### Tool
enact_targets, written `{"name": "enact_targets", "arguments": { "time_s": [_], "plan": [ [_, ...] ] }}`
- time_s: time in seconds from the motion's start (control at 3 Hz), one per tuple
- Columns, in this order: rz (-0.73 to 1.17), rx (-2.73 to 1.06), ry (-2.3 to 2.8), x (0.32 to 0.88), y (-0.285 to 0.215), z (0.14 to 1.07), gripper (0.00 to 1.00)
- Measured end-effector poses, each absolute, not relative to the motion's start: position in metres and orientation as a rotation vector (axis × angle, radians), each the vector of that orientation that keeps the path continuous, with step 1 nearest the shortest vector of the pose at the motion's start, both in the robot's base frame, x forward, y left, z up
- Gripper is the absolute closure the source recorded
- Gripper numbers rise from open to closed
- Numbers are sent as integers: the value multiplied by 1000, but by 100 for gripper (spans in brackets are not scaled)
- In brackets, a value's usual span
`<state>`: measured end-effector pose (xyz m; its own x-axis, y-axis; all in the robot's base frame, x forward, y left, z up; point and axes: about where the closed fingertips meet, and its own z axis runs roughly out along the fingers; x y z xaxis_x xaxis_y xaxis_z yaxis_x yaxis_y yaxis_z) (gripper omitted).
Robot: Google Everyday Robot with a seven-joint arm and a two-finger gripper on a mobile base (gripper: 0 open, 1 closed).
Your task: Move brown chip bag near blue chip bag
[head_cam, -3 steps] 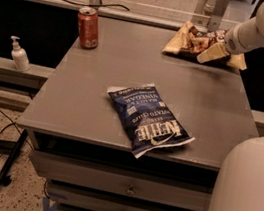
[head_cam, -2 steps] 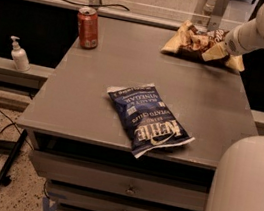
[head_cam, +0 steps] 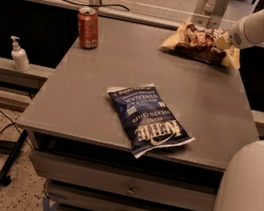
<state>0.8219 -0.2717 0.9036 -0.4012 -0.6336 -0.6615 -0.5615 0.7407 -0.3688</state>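
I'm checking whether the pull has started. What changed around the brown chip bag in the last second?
The gripper has closed. The gripper stays at the right end of the brown chip bag, at the table's far right, and the bag has shifted slightly to the left. The blue chip bag and the red soda can are where they were.
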Motion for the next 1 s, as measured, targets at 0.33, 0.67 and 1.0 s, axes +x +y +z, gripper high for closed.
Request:
{"name": "enact_targets", "arguments": {
  "time_s": [0.33,0.67,1.0],
  "plan": [
    [-102,-933,2070,813,-263,914,100],
    [-84,-957,2047,803,-254,920,100],
    [-41,-980,2021,787,-247,927,100]
  ]
}}
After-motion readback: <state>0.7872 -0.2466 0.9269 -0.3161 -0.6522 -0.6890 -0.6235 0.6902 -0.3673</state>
